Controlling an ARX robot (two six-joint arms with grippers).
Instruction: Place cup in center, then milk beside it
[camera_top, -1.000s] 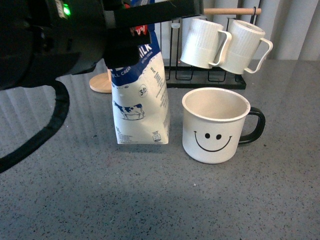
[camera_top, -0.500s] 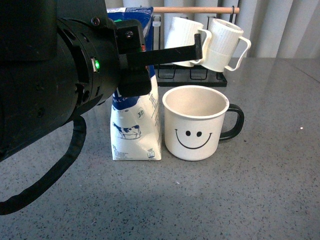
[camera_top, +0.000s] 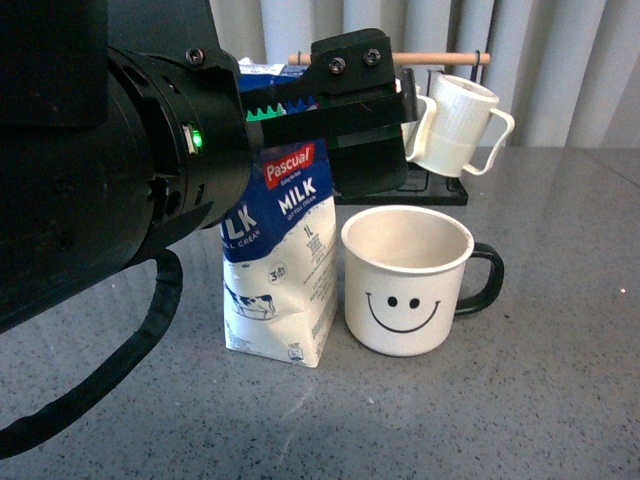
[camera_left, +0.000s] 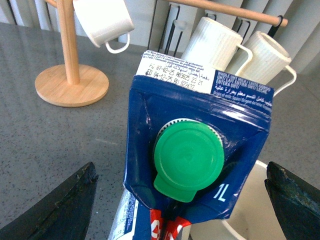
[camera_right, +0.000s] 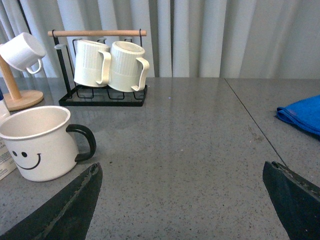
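Left hand (camera_left: 181, 170) spread wide, flanking milk (camera_top: 283, 270) top without touching.

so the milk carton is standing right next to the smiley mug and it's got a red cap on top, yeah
Not quite. The cap is green, not red, and the left wrist view shows this from above. The rest holds: the milk carton stands upright right next to the smiley mug, as the front view shows.
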